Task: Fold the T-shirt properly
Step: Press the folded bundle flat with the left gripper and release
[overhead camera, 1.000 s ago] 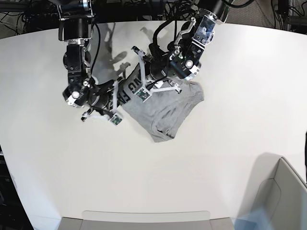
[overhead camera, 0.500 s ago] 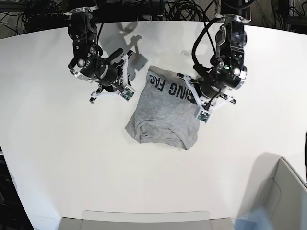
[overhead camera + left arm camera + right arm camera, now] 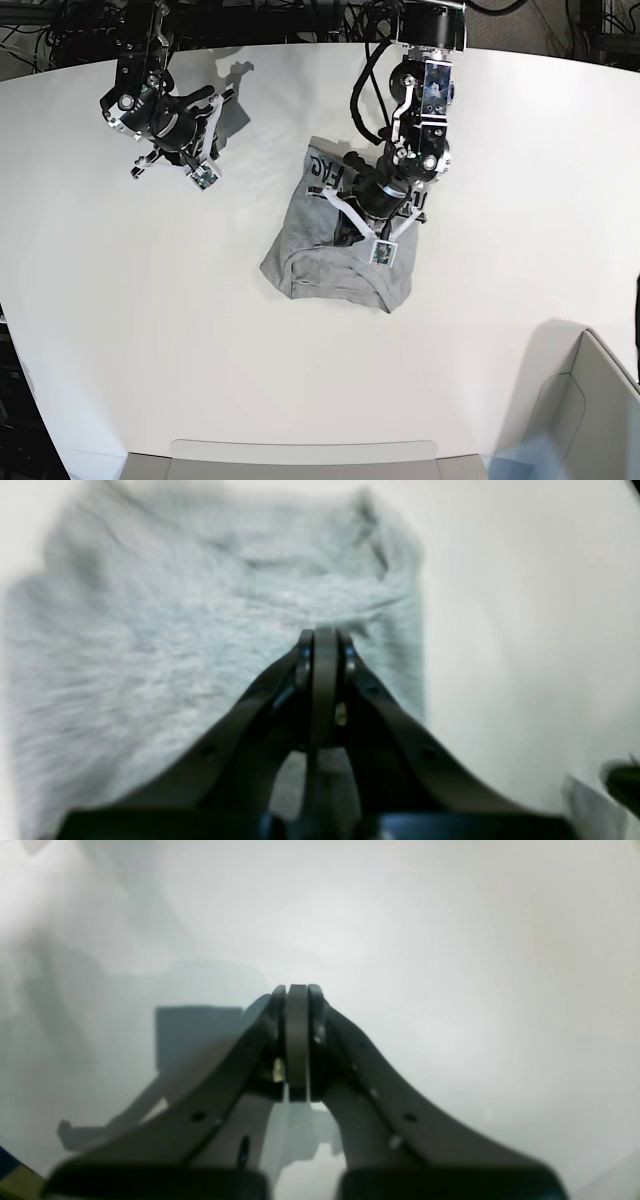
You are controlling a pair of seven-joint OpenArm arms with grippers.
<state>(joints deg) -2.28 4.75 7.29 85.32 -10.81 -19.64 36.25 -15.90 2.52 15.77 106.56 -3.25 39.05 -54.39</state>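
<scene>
The heather-grey T-shirt (image 3: 330,262) lies as a folded bundle in the middle of the white table, with part of its black lettering (image 3: 321,173) showing at its far left corner. My left gripper (image 3: 350,222) is shut and sits over the shirt's middle. In the left wrist view its joined fingertips (image 3: 324,636) point across the grey cloth (image 3: 150,645); no cloth shows between them. My right gripper (image 3: 218,100) is shut and empty, well to the left of the shirt. In the right wrist view it (image 3: 297,990) hangs over bare table.
A grey bin (image 3: 590,400) stands at the front right corner. A pale tray (image 3: 300,458) lies along the front edge. Cables and arm bases crowd the table's far edge.
Both grippers are clear of the shirt, which now lies flat. My right arm has drawn away to the far left. My left arm has swung from the shirt's right side onto its middle.
</scene>
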